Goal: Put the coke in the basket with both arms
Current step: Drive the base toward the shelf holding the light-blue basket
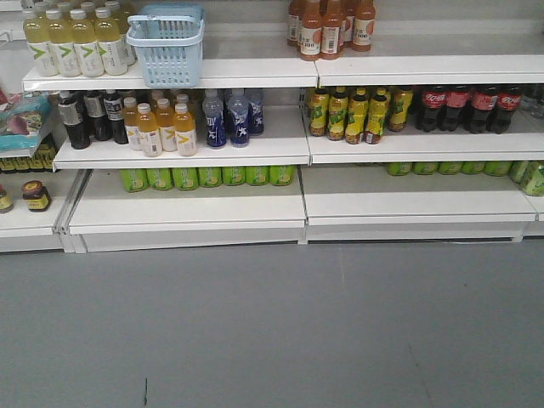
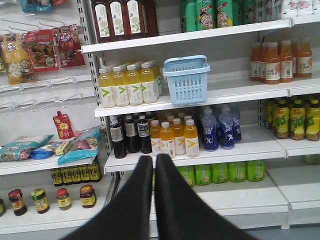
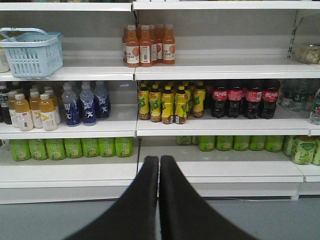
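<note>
Your left gripper (image 2: 154,161) and right gripper (image 3: 159,161) both have their fingers pressed together on nothing, well back from the shelves. The basket (image 2: 186,89) sits up on a shelf (its inside is mostly hidden). I can't spot the coke can anywhere, only dark cola bottles (image 3: 242,97) one shelf below the basket, off to its right. So I'd say the whole job's still ahead of you.

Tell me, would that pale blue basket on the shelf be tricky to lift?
The basket looks like thin slotted plastic with nothing showing inside, so probably light and a bit flexible. Its thin loop handles may swing. Pushed, it would likely slide on the smooth white shelf rather than tip.
</note>
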`<state>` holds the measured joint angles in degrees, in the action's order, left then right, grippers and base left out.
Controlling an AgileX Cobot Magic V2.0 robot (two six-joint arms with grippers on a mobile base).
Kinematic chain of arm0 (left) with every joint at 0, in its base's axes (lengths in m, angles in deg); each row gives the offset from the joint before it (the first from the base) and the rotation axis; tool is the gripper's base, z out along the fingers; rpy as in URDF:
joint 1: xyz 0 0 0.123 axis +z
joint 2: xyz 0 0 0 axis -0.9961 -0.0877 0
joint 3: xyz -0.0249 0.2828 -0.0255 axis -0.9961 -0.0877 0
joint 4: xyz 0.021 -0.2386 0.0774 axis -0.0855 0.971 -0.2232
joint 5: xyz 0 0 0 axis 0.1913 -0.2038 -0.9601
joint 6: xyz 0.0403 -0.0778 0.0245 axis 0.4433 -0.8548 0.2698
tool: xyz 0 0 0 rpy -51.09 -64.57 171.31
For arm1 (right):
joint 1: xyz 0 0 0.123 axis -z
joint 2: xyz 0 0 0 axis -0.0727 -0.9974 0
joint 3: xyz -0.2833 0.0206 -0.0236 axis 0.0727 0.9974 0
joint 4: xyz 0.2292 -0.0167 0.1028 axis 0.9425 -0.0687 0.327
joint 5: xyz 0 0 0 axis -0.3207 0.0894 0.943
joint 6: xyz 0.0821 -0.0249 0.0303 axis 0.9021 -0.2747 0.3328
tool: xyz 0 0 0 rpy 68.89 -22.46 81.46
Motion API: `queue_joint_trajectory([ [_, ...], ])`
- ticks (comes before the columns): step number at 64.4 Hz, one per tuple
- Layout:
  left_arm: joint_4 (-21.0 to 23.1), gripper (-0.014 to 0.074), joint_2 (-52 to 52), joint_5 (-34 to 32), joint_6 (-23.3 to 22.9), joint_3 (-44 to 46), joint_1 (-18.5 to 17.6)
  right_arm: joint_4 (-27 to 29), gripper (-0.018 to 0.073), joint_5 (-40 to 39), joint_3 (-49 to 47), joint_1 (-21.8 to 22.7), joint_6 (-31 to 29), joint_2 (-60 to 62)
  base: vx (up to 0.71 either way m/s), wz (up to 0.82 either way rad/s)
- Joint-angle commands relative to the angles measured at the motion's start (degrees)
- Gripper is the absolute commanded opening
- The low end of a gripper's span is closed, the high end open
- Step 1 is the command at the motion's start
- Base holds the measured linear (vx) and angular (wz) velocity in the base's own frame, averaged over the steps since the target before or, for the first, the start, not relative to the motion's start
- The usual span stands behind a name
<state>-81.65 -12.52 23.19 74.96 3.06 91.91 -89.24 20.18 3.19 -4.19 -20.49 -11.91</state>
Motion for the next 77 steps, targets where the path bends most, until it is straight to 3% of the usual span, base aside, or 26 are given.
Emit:
queue_joint_trajectory([
  [1,0.15,-0.0006,1.13,-3.90,-0.09,0.11,0.00,-0.28,-0.0009,-4.46,0.59,0.03,0.19,1.02,0.00,0.00],
  [77,0.15,-0.0006,1.13,-3.90,-0.09,0.11,0.00,-0.28,-0.0009,-4.46,0.59,0.03,0.19,1.02,0.11,-0.01],
])
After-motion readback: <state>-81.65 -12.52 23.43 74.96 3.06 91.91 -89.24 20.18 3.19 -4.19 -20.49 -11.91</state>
